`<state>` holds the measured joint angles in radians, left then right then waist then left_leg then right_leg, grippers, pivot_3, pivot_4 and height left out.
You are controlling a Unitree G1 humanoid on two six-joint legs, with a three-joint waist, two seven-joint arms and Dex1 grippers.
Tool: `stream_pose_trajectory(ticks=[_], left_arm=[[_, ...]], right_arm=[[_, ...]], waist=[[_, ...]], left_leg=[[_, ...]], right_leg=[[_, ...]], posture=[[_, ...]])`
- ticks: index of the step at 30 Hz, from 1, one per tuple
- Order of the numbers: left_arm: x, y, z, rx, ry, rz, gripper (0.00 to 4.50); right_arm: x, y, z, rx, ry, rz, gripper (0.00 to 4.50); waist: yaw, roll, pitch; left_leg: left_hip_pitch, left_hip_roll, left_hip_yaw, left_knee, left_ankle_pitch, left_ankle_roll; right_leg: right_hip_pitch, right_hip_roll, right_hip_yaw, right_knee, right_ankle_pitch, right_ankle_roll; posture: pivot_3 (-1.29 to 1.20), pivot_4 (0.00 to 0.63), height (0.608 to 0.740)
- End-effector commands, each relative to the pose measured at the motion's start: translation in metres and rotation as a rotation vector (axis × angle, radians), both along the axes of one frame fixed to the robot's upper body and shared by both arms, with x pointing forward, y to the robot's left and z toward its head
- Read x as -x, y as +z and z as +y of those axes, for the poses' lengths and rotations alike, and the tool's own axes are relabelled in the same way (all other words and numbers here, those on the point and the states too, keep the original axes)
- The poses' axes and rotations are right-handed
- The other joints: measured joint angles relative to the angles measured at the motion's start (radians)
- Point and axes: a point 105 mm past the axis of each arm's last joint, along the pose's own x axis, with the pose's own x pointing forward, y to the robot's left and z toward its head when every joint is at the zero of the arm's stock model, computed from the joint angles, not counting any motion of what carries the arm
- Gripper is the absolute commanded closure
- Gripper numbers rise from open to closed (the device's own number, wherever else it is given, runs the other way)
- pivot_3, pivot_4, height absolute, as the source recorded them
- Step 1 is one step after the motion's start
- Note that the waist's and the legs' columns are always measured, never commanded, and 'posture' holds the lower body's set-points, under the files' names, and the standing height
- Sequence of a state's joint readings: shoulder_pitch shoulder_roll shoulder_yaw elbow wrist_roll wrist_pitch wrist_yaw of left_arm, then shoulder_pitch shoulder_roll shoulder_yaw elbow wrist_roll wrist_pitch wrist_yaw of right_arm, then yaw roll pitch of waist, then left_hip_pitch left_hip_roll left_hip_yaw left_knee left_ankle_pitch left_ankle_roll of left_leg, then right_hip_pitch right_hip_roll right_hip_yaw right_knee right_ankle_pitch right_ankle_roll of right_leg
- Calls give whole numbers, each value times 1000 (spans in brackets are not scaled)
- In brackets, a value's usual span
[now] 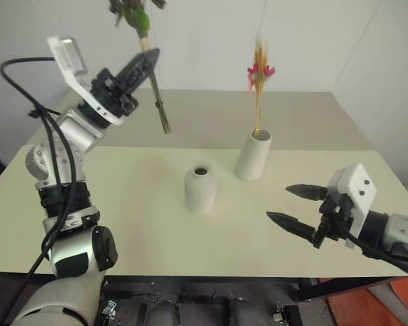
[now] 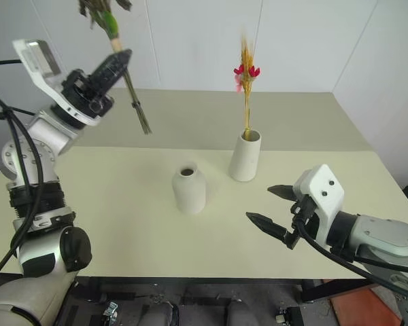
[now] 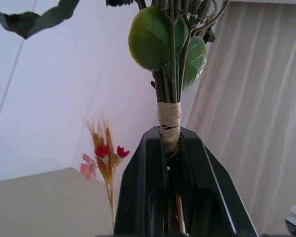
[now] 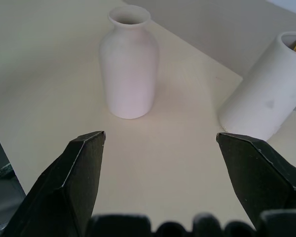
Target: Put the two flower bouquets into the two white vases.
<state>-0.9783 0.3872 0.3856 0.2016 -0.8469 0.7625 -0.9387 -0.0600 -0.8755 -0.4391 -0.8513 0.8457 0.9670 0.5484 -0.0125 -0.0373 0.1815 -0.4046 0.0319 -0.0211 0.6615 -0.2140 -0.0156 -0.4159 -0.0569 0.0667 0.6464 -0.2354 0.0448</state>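
Bushy bouquet (image 1: 149, 68) hangs high over the table (image 1: 122, 224), clamped at its tied stems by the left gripper (image 1: 151, 60). Wheat-stalk bunch (image 1: 260, 81) already stands in the cylinder vase (image 1: 253, 156). Right gripper (image 1: 296, 205) idles, jaws spread, holding nothing. Step 2 is in hand; next, lower the stems into the narrow-mouthed bottle vase (image 1: 200, 188).

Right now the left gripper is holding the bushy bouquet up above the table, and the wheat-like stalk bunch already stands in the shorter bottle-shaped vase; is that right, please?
Not quite. The wheat-like stalk bunch stands in the taller cylinder vase, as the left eye view shows; the shorter bottle-shaped vase is empty. The left gripper does hold the bushy bouquet up above the table.
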Motion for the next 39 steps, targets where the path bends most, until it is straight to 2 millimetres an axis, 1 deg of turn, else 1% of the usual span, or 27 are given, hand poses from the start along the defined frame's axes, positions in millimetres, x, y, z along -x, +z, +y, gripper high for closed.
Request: stream_pose_trajectory(ticks=[1,3,4,6,10,15,19,26,29,31,32,39], left_arm=[[6,2,-17,-20,-68,-65,4436],[4,-5,-27,-53,-92,-70,4436],[3,-7,-30,-62,-100,-72,4436],[0,-13,-35,-87,-109,-72,4436],[-8,-33,-45,-183,-100,-72,4436],[-11,-40,-48,-161,-128,-66,4436],[-12,-49,-53,-178,-132,-80,4436],[-6,-68,-57,-222,-144,-154,4436],[-1,-68,-54,-215,-177,-161,4436],[1,-69,-51,-211,-188,-156,3724],[2,-71,-48,-222,-194,-157,3522],[6,-80,-34,-284,-188,-128,1263]], right_arm=[[-2,7,0,-5,-28,-56,232],[-2,7,-1,-7,-44,-63,232],[-2,7,-1,-8,-49,-65,232],[-1,7,-1,-7,-57,-67,232],[2,7,-2,-3,-66,-68,232],[2,6,-4,3,-86,-74,232],[1,7,-5,3,-102,-81,232],[0,7,-6,8,-109,-88,232],[-1,8,-7,11,-111,-91,232],[-1,8,-7,14,-111,-93,232],[0,9,-8,15,-110,-94,232],[-1,7,-11,16,-123,-86,232]], waist=[[-1,0,0],[-1,0,0],[-1,0,0],[-3,0,0],[-3,0,0],[-3,0,0],[-2,0,0],[-3,0,0],[-3,0,0],[-3,0,0],[-3,0,0],[-4,0,0]], left_leg=[[0,0,0,0,0,0],[-1,0,0,0,0,0],[-2,0,0,0,0,0],[-3,0,0,0,0,0],[-5,0,0,0,0,0],[-4,0,0,0,0,1],[-5,0,0,0,0,1],[-5,0,0,0,0,1],[-5,0,0,0,0,1],[-5,0,0,0,0,1],[-5,0,0,0,0,1],[-4,0,0,0,0,1]], right_leg=[[0,0,0,0,0,0],[-1,0,0,0,1,-1],[-2,0,0,0,2,-4],[-3,0,0,0,2,-4],[-4,0,1,0,2,-4],[-4,0,1,0,2,-3],[-4,0,1,-1,2,-3],[-4,0,1,-1,2,-4],[-4,0,1,-1,2,-4],[-4,0,1,-1,2,-3],[-4,0,1,-1,2,-3],[-4,0,1,0,2,-3]], posture=[[0,150,740],[0,150,740],[0,150,740],[0,150,740],[0,150,740],[0,150,740],[0,150,740],[0,150,740],[0,150,740],[0,150,740],[0,150,740],[0,150,740]])
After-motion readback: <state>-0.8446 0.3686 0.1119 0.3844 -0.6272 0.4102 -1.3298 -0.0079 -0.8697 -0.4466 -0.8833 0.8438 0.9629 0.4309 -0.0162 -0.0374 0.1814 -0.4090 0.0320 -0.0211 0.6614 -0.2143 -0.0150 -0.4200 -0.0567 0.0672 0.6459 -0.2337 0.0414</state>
